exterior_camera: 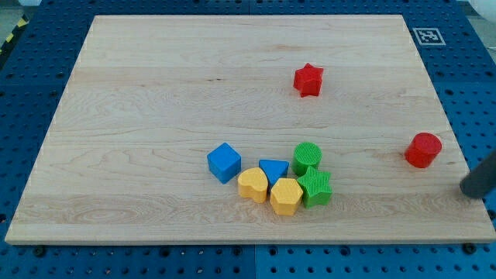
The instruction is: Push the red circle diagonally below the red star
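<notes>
The red circle [423, 149] is a short red cylinder near the wooden board's right edge. The red star [308, 79] lies up and to the left of it, in the board's upper middle. My rod enters from the view's right edge, and my tip [468, 188] is at the board's right edge, below and to the right of the red circle, a short gap away from it.
A cluster sits at the board's lower middle: a blue cube [224, 162], a blue triangle [273, 170], a yellow block [253, 184], a yellow hexagon [286, 196], a green cylinder [307, 156] and a green star-like block [315, 188]. A fiducial tag [427, 35] is at the top right corner.
</notes>
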